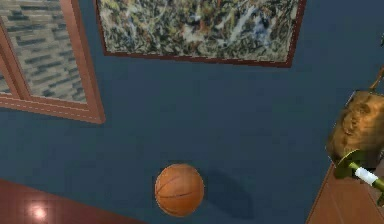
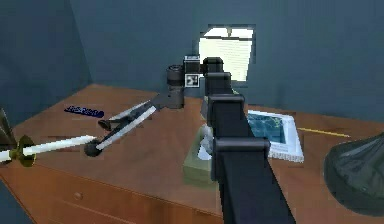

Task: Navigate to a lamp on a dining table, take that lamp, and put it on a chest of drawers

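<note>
Wooden top [image 2: 140, 175]: one lamp [image 2: 228, 48], one book [image 2: 275, 128], one tissue box [image 2: 197, 165]. Lamp at two o'clock from gripper [image 2: 100, 143]; gripper holds a white-stemmed thing.

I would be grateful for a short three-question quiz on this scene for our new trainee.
1. Which round thing shows before the blue wall in the forward view? A) basketball B) plate C) clock
2. True or false: a framed painting hangs on that wall.
3. Fill in: in the arm side view, a white-shaded ___ shows beyond the arm.
Key: 1 A; 2 true; 3 lamp.
</note>
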### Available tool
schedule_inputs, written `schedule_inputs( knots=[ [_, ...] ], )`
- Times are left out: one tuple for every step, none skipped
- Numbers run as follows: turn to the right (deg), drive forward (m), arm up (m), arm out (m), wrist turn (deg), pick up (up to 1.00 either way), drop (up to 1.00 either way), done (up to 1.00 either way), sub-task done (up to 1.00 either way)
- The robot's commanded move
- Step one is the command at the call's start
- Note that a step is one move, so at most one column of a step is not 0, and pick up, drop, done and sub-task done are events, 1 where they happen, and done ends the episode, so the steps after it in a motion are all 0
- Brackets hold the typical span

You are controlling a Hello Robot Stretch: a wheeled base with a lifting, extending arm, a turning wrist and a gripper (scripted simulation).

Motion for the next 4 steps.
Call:
schedule_inputs(
  knots=[
    [0.0, 0.00, 0.00, 0.00, -33.0, 0.00, 0.00, 0.00, 0.00],
    [0.0, 0.00, 0.00, -0.32, 0.0, 0.00, 0.00, 0.00, 0.00],
    [45.0, 0.00, 0.00, 0.00, 0.0, 0.00, 0.00, 0.00, 0.00],
    [12.0, 0.00, 0.00, 0.00, 0.0, 0.00, 0.00, 0.00, 0.00]
  ],
)
